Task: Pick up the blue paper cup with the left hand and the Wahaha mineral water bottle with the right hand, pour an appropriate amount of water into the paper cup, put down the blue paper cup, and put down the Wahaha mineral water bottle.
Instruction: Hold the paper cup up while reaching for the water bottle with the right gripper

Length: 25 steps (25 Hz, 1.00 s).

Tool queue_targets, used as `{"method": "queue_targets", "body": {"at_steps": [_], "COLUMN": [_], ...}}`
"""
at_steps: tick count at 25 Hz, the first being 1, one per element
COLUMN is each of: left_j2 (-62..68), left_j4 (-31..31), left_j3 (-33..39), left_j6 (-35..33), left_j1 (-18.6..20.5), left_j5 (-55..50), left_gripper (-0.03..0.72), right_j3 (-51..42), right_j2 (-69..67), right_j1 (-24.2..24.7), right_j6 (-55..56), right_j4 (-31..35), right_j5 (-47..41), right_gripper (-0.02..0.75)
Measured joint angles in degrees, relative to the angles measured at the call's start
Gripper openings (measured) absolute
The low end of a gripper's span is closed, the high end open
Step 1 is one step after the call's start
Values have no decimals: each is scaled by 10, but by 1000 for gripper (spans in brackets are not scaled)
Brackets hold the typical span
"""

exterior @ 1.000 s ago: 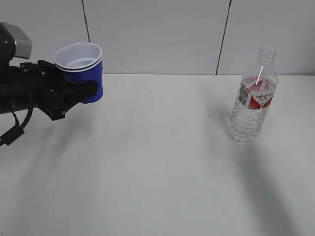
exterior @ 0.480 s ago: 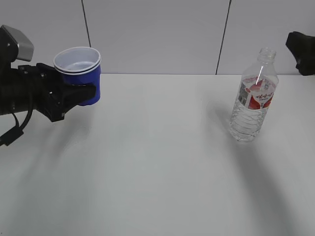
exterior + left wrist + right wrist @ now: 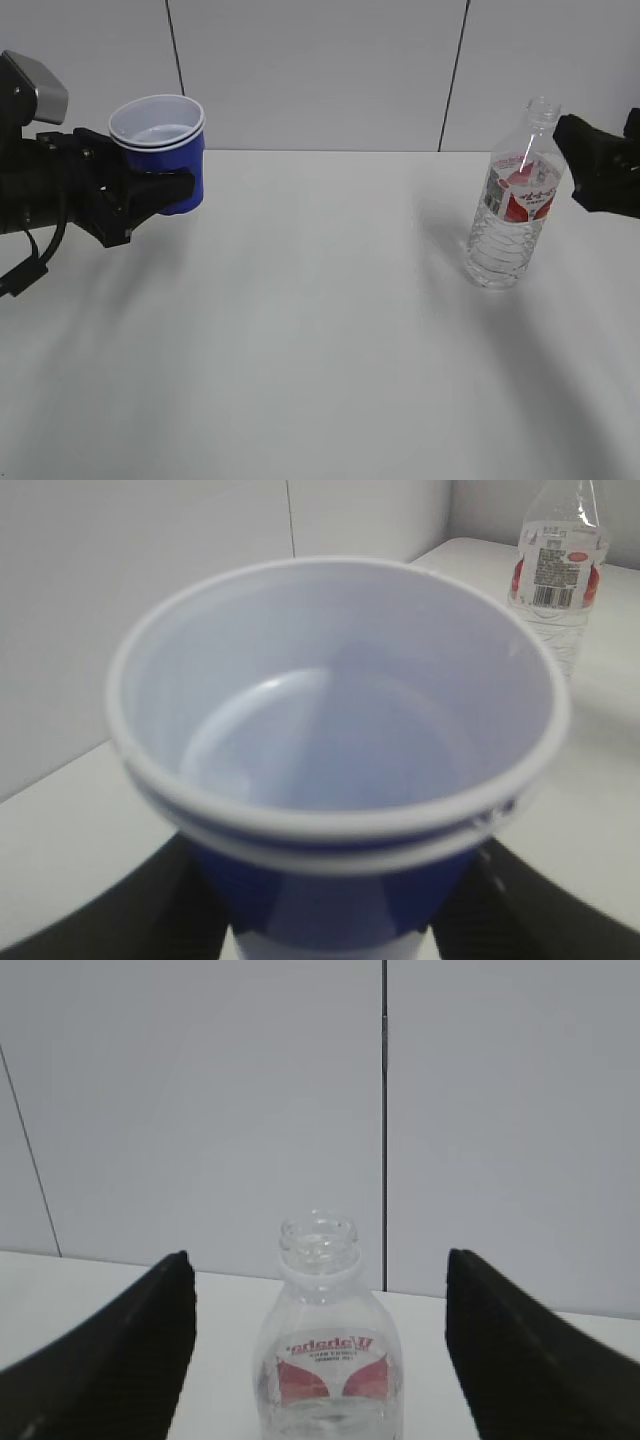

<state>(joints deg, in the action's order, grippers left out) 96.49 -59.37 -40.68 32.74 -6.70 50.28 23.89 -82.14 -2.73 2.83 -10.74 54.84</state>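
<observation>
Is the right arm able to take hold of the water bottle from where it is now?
Probably yes. The right pincer is open, its fingers point toward the upright bottle, and nothing lies between them.

White tabletop (image 3: 320, 340): plain matte surface, soft grey shadows at its left and right sides. Behind its far edge stands a pale panelled wall (image 3: 320, 70), divided by two thin dark vertical seams (image 3: 175, 45).

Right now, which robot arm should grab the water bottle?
The right one. Its open gripper already faces the water bottle, while the left gripper is busy holding the blue cup far across the table.
</observation>
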Motion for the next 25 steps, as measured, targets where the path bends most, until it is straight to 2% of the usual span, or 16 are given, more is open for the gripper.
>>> {"method": "queue_targets", "body": {"at_steps": [9,16,25], "left_j2": [0,0,2], "left_j4": [2,7,24], "left_j3": [0,0,0], "left_j6": [0,0,0], "left_j1": [0,0,0], "left_j5": [-1,-5,-5], "left_gripper": [427,427,427], "right_j3": [-33,-68,-77], "right_j2": [-33,-83,-144], "right_j1": [0,0,0], "right_j6": [-60,-70,-72], "right_j4": [7,14,8], "right_j5": [29,94,101], "right_gripper": [587,587,587]}}
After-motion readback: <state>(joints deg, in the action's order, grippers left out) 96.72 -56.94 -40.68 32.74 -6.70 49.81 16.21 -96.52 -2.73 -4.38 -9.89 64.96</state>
